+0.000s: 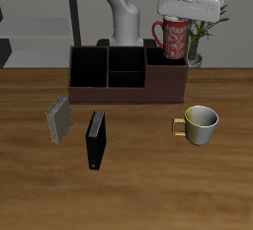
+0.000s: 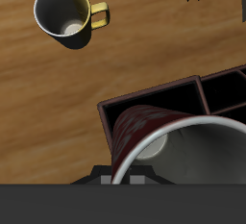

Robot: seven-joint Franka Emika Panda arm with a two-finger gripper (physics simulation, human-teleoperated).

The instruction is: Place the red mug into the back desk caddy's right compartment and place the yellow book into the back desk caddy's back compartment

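The red mug (image 1: 174,38) hangs in the air with my gripper (image 1: 180,19) shut on its rim. It is upright, just above the back desk caddy (image 1: 89,88) and over the right compartment (image 1: 166,76), not touching it. In the wrist view the red mug (image 2: 159,151) fills the foreground, with the caddy's wall (image 2: 144,101) below it. The caddy's small back compartment (image 1: 126,59) holds nothing. The yellow book (image 1: 59,120), pale grey-tan, stands on the table in front of the caddy's other end, far from the gripper.
A black book (image 1: 95,140) stands beside the yellow book, nearer the table's front edge. A yellow-gold mug (image 1: 200,123) (image 2: 65,14) sits in front of the caddy's right end. A potted plant (image 1: 201,38) stands behind the caddy near the held mug.
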